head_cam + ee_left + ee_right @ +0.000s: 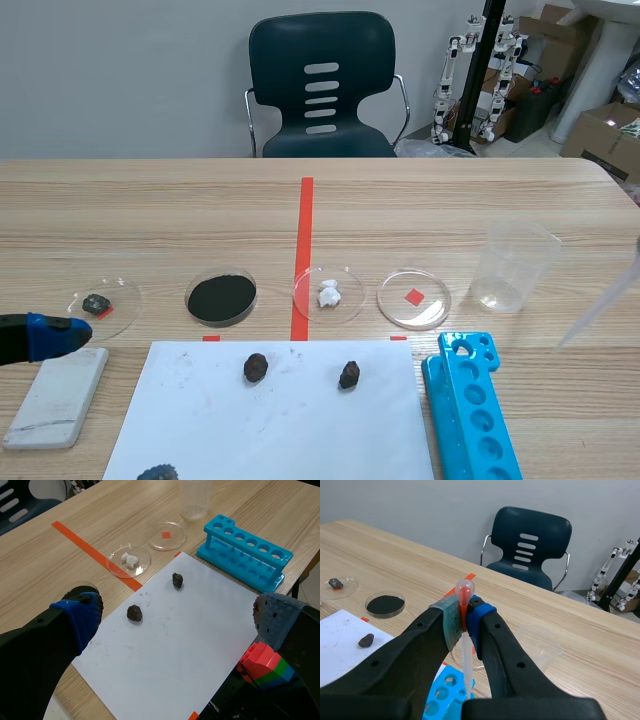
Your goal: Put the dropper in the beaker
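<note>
Status of right jaws: closed on the clear plastic dropper with the orange-red bulb (465, 588). My pads (449, 624) press its neck just below the bulb. The bulb stands above them and the translucent stem runs down between my fingers. In the scene view the stem enters at the right edge, tilted.

Location of dropper: outside the clear plastic beaker (515, 264), to its right and not touching it. The beaker stands upright on the light wooden tabletop (150, 210), beyond the far end of the bright blue plastic test-tube rack (470, 412).

Status of left jaws: open, holding nothing. In the left wrist view my blue-padded finger (77, 620) and my grey-padded finger (275, 620) stand well apart, with the white sheet of paper (175, 650) under and ahead of them. In the scene view the blue tip sits low at the left, just beyond the white rectangular block (58, 396).

Other items:
- Two dark stones (255, 367) rest apart on the paper.
- Four clear round dishes form a row beyond the paper: one holding a dark lump (100, 303), one holding black powder (221, 297), one holding white lumps (328, 292) and one over a red square mark (414, 298).
- An orange-red tape line (304, 230) runs between the powder dish and the white-lump dish.
</note>
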Robot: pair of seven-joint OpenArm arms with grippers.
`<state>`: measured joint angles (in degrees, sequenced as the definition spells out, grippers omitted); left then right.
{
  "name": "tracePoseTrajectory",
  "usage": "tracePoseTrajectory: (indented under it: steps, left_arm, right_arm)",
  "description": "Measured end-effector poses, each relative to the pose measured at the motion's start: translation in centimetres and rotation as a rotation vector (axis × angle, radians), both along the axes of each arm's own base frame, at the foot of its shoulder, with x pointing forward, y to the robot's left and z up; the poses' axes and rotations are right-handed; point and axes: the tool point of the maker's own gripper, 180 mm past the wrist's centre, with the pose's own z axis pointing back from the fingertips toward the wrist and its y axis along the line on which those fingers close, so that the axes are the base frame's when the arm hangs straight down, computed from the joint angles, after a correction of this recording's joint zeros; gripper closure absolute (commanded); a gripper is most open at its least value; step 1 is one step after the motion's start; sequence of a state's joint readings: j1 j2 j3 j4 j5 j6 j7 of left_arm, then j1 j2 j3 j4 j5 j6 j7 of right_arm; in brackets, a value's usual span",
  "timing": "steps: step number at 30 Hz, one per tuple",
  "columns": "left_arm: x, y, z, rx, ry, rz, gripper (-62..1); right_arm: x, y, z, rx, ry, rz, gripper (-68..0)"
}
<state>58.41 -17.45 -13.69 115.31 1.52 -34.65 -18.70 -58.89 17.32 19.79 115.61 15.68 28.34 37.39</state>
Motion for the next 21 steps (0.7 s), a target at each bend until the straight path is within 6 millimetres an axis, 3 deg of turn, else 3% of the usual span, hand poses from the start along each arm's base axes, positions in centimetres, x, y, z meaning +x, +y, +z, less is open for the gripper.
tracePoseTrajectory:
  steps: [11,21]
  left_arm:
    - [0.0,0.0,0.0,0.000,0.000,0.000,-62.3]
    - [0.0,0.0,0.0,0.000,0.000,0.000,-62.3]
  right_arm:
    - [1.0,-0.2,0.4,0.029,-0.035,-0.055,-1.0]
    - [3.5,-0.1,-0.7,-0.002,0.007,-0.104,-1.1]
